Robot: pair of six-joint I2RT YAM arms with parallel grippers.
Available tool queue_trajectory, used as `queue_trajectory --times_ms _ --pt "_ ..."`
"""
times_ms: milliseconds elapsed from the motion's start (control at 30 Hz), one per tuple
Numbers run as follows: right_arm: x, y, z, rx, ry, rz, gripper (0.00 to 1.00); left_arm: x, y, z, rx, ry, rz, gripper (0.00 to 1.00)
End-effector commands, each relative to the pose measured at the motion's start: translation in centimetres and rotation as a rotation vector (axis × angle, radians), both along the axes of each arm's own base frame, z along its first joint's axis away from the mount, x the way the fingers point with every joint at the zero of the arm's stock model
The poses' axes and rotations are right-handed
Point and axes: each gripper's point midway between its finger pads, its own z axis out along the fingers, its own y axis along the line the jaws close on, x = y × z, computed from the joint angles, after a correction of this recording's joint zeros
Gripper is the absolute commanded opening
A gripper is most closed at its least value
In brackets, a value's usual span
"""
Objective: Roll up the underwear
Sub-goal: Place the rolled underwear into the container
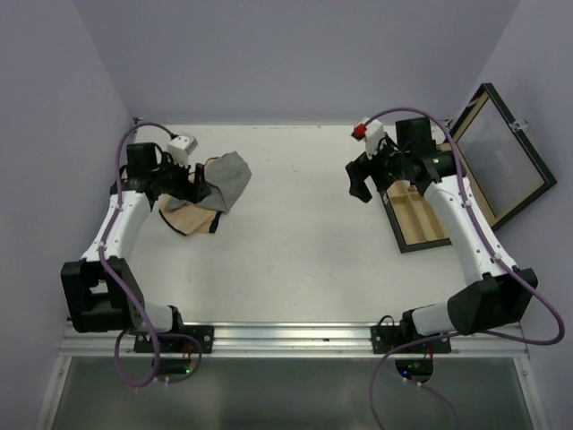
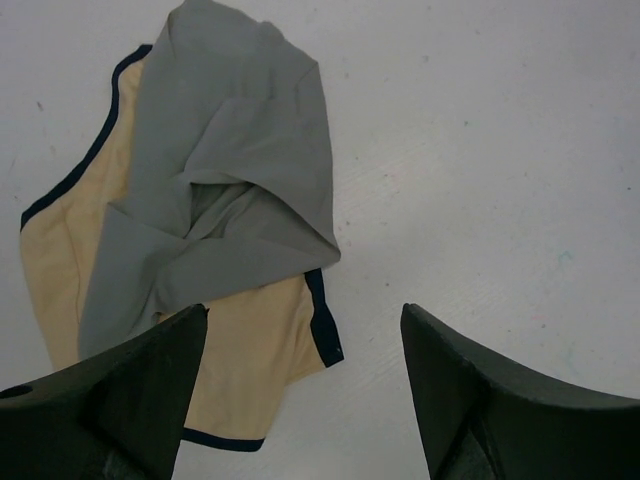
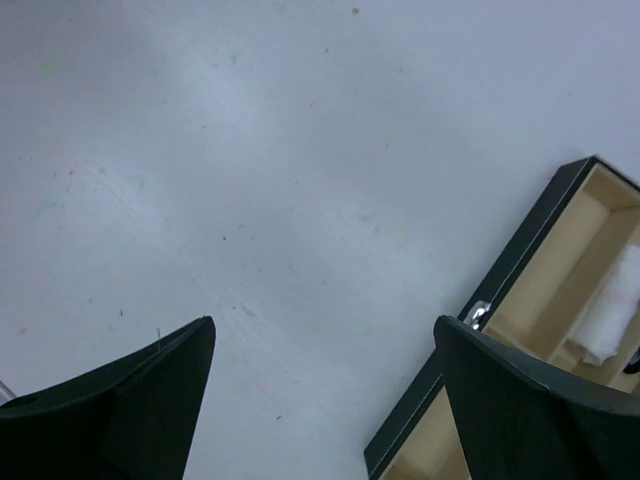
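No white garment with pink-red trim shows in any view; the underwear is on the table under my left gripper. My left gripper [image 1: 201,184] is open and empty, hovering over a grey cloth [image 1: 231,177] that lies on a tan cloth with dark trim [image 1: 188,218]. In the left wrist view the gripper [image 2: 303,312] hangs above the tan cloth's [image 2: 250,360] corner, with the grey cloth [image 2: 230,140] beyond it. My right gripper [image 1: 361,184] is open and empty above bare table, just left of the box; it also shows in the right wrist view [image 3: 324,322].
An open black box [image 1: 416,219] with tan compartments lies at the right, its lid [image 1: 501,157] leaning open against the wall. In the right wrist view the box's rim [image 3: 520,260] shows, with a small white rolled thing [image 3: 612,310] in one compartment. Walls close in three sides.
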Motion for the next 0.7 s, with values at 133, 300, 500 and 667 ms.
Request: queue_trajectory --times_ms 133,300,500,667 --pt "-5.5 0.3 -6.0 0.070 0.236 -0.018 0.96 2.2 2.1 -3.0 0.110 0.040 0.017 0.71" --pt "-7.8 0.0 -10.4 0.045 0.332 -0.005 0.95 0.1 0.7 -5.4 0.077 0.109 -0.084 1.00" --pt "-8.5 -0.4 -12.8 0.025 0.359 -0.006 0.99 -3.6 -0.5 -3.6 0.052 0.032 -0.126 1.00" --pt "-8.8 -0.4 -13.4 0.034 0.362 -0.008 0.99 -5.1 -0.5 -2.5 0.050 0.003 -0.094 1.00"
